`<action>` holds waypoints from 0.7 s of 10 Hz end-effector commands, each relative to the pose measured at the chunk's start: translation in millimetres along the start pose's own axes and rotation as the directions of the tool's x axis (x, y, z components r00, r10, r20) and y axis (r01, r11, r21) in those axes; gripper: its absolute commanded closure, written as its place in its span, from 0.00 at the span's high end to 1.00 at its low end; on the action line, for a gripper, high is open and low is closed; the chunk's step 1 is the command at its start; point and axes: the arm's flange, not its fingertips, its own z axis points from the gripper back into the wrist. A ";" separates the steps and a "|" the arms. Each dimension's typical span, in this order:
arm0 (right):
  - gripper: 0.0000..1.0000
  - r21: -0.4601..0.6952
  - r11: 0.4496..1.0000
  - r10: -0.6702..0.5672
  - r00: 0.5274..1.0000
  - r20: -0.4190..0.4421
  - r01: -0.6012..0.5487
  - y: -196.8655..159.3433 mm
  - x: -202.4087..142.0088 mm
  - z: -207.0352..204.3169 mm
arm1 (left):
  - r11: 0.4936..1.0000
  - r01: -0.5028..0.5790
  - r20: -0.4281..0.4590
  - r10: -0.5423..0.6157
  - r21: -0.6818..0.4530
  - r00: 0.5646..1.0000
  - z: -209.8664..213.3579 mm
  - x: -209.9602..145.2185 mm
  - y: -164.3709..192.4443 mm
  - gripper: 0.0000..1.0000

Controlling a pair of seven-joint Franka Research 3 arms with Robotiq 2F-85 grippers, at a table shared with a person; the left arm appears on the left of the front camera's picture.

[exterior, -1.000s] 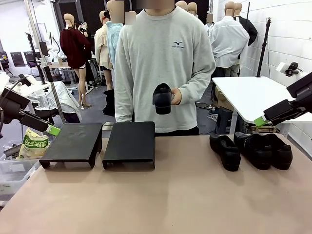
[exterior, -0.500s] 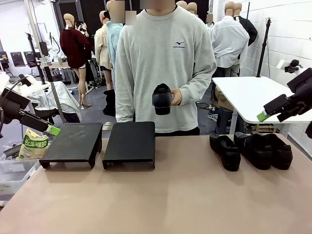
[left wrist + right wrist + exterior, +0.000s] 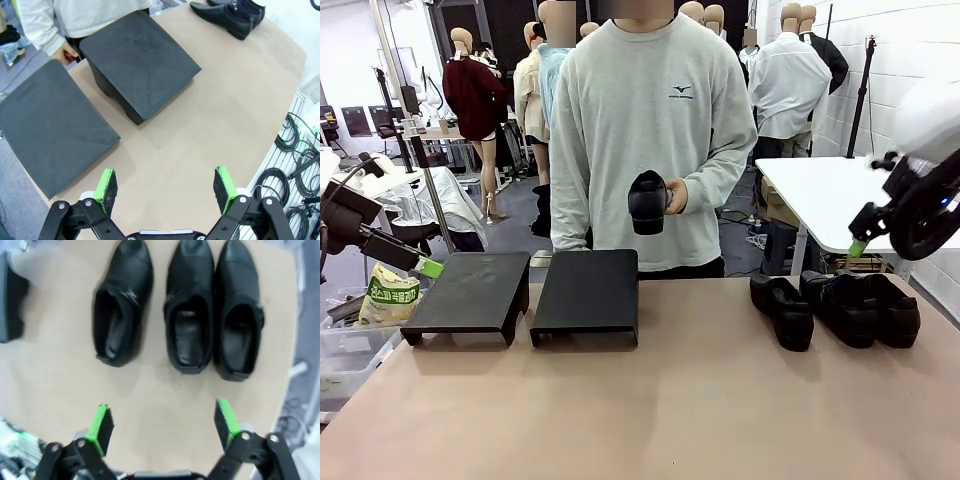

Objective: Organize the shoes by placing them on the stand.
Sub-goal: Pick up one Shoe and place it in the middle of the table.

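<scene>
Three black shoes (image 3: 838, 308) are sitting side by side at the right end of the table (image 3: 700, 400) in the front view, while a person's hand (image 3: 675, 197) is gripping a fourth shoe (image 3: 649, 202) above the right stand (image 3: 587, 292), with the left stand (image 3: 468, 292) just beside it. The left gripper (image 3: 428, 266) is hanging by the left stand, the right gripper (image 3: 858, 246) above the shoes.

From the left wrist, the left gripper (image 3: 167, 184) is hovering with jaws spread and empty over the table, near both stands.

From the right wrist, the right gripper (image 3: 162, 421) is hanging wide open, holding nothing, above the three shoes (image 3: 189, 305).
</scene>
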 end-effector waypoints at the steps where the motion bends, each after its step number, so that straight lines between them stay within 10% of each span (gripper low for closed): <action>1: 1.00 -0.017 0.999 -0.038 0.992 -0.118 0.036 3.4 23.9 -5.6 | 1.000 0.014 0.009 -0.014 -0.016 1.000 0.4 -1.9 2.9 1.00; 7: 1.00 -0.014 0.999 -0.033 0.992 -0.122 0.032 0.7 26.6 -27.8 | 1.000 0.014 0.009 -0.014 -0.016 1.000 0.4 -1.9 2.9 1.00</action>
